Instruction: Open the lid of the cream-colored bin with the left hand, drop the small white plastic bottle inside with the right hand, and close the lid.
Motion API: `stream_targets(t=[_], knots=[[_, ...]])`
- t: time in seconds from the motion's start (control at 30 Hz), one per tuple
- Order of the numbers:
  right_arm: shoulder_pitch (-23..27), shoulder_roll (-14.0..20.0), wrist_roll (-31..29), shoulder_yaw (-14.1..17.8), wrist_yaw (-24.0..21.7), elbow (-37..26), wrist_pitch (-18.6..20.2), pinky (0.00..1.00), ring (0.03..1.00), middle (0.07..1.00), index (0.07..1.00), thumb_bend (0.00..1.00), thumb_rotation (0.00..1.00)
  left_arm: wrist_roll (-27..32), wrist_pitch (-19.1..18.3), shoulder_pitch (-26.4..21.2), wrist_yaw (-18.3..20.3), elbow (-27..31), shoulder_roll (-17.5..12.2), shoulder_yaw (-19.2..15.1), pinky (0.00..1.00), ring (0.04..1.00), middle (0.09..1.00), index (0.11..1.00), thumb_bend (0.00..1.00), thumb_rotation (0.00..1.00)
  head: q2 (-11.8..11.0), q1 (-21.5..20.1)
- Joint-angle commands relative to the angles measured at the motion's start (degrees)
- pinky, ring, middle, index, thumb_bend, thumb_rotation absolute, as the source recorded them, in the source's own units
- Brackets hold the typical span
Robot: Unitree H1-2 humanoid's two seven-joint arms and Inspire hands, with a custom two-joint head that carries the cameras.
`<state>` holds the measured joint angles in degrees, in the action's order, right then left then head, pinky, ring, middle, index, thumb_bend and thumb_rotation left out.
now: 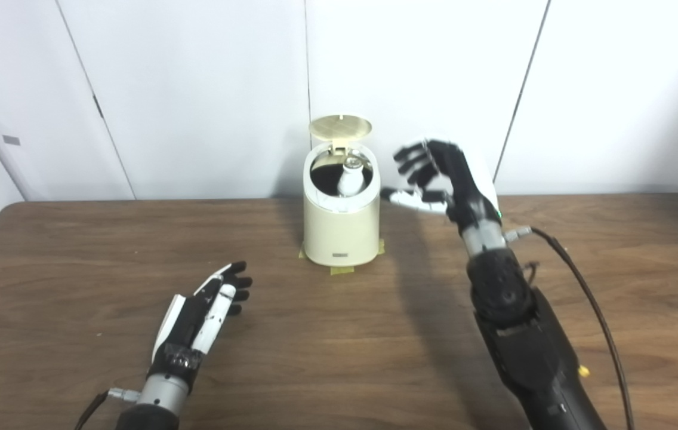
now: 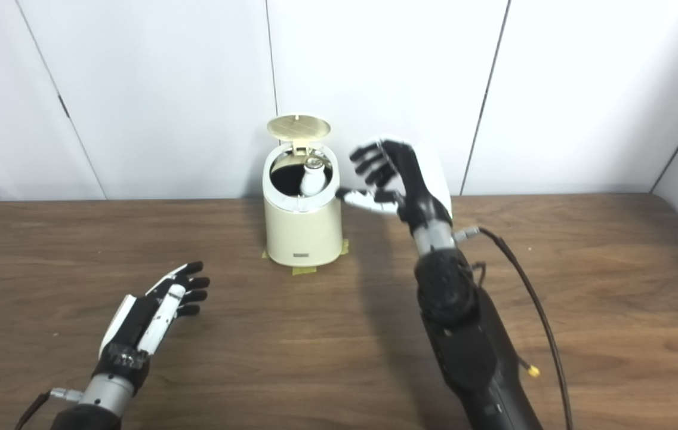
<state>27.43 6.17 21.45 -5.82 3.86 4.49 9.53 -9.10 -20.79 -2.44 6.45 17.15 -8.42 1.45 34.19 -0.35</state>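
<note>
Left hand [image 1: 210, 307] empty over table, bottle [image 1: 350, 177] inside bin [image 1: 341, 227] — beside spread right hand [image 1: 437, 179]

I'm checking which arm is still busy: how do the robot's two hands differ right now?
The left hand lies low over the table, near the front edge and well away from the bin; the right hand is raised beside the bin's open top. The left hand's fingers stretch forward together; the right hand's are spread and curled. Both are empty, since the bottle sits inside the bin under the upright lid.
</note>
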Motion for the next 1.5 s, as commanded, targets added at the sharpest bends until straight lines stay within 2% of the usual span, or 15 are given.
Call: stream_targets(t=[0.0, 0.03, 0.07, 0.17, 0.3, 0.37, 0.43, 0.47, 0.57, 0.73, 0.9, 1.03, 1.17, 1.37, 1.47], knots=[[1.5, 0.7, -1.7, 0.7, -2.1, -4.2, 1.5, 0.52, 0.589, 0.564, 0.506, 0.52, 0.08, 0.0, 3.2, -3.4, -0.7, 0.4, -0.3, -0.1, 0.80, 0.808, 0.828, 0.906, 0.45, 0.94, 0.0, -0.2], [0.4, 1.0, -2.3, 0.8, -3.1, -5.9, 2.5, 0.53, 0.604, 0.604, 0.502, 0.52, 0.11, -0.1, 3.2, -4.1, -0.6, 0.1, -0.3, 0.0, 0.80, 0.808, 0.828, 0.906, 0.45, 0.95, -0.1, -0.2], [-0.7, 1.2, -3.2, 1.0, -4.2, -7.7, 3.8, 0.58, 0.655, 0.672, 0.642, 0.55, 0.24, -0.3, 3.1, -5.0, -0.6, -0.3, -0.4, 0.2, 0.79, 0.812, 0.835, 0.907, 0.44, 0.95, -0.2, -0.2], [-3.7, 1.4, -5.2, 1.8, -5.8, -11.6, 5.6, 0.65, 0.754, 0.799, 0.772, 0.58, 0.39, -0.4, 2.7, -7.1, -0.3, -1.1, -0.6, 0.5, 0.79, 0.820, 0.847, 0.907, 0.45, 0.96, -0.4, 0.0], [-7.3, 0.7, -8.1, 3.3, -6.1, -14.6, 5.1, 0.74, 0.832, 0.867, 0.821, 0.57, 0.51, -1.1, 2.2, -9.7, -0.7, -1.9, -0.7, 0.7, 0.82, 0.817, 0.842, 0.902, 0.46, 0.97, -0.7, -0.1], [-9.4, 0.0, -11.5, 4.8, -6.4, -15.5, 4.1, 0.72, 0.845, 0.880, 0.840, 0.48, 0.55, -0.8, 2.5, -11.1, -0.9, -2.5, -0.5, 0.5, 0.80, 0.816, 0.844, 0.904, 0.45, 0.97, -0.9, -0.1], [-11.7, -0.5, -15.7, 6.5, -7.1, -15.5, 3.3, 0.75, 0.874, 0.898, 0.856, 0.41, 0.60, -0.2, 2.6, -12.6, -0.5, -3.1, -0.6, 0.3, 0.78, 0.816, 0.848, 0.902, 0.42, 0.96, -1.1, -0.1], [-13.0, -0.7, -17.6, 7.4, -7.4, -15.4, 3.0, 0.77, 0.885, 0.904, 0.863, 0.40, 0.67, -0.2, 2.4, -13.5, -0.4, -3.4, -0.7, 0.3, 0.78, 0.819, 0.853, 0.901, 0.42, 0.95, -1.2, -0.2], [-15.9, -1.7, -20.8, 9.2, -7.1, -16.0, 3.0, 0.81, 0.902, 0.914, 0.877, 0.43, 0.77, -0.1, 2.4, -15.6, -0.5, -4.8, -0.7, 0.1, 0.80, 0.824, 0.848, 0.896, 0.42, 0.94, -1.3, -0.6], [-19.2, -4.2, -23.5, 10.6, -5.4, -18.7, 4.2, 0.81, 0.898, 0.911, 0.876, 0.45, 0.78, 1.0, 3.6, -18.3, -0.6, -7.5, -0.5, -0.6, 0.79, 0.831, 0.861, 0.899, 0.41, 0.91, -1.9, -0.6], [-22.2, -6.4, -27.1, 12.3, -4.5, -19.2, 2.2, 0.83, 0.906, 0.913, 0.887, 0.43, 0.78, 1.2, 4.7, -20.9, -0.9, -10.2, -0.2, -0.7, 0.80, 0.833, 0.864, 0.897, 0.42, 0.92, -2.4, 0.0], [-24.0, -6.6, -28.2, 12.4, -4.7, -18.8, 1.0, 0.85, 0.908, 0.911, 0.899, 0.46, 0.91, 1.4, 4.3, -23.7, -1.3, -12.1, 0.3, -0.7, 0.80, 0.835, 0.861, 0.890, 0.43, 0.92, -3.8, 1.0], [-24.9, -7.2, -29.8, 12.9, -4.4, -18.4, 0.3, 0.87, 0.913, 0.910, 0.912, 0.48, 0.98, 0.9, 5.2, -27.1, -1.7, -15.1, 0.3, -0.2, 0.80, 0.831, 0.859, 0.882, 0.44, 0.92, -5.4, 1.9], [-24.9, -7.2, -30.1, 12.3, -4.7, -17.3, -0.6, 0.88, 0.921, 0.915, 0.926, 0.52, 1.00, -0.6, 6.9, -32.3, -2.9, -19.5, 0.3, 1.0, 0.79, 0.820, 0.855, 0.869, 0.49, 0.88, -6.8, 2.2], [-25.2, -7.4, -29.2, 11.6, -4.4, -16.5, -1.8, 0.89, 0.922, 0.920, 0.922, 0.49, 0.99, -1.0, 6.4, -34.5, -3.0, -20.8, 0.2, 1.3, 0.79, 0.823, 0.856, 0.867, 0.52, 0.89, -7.0, 2.0]])
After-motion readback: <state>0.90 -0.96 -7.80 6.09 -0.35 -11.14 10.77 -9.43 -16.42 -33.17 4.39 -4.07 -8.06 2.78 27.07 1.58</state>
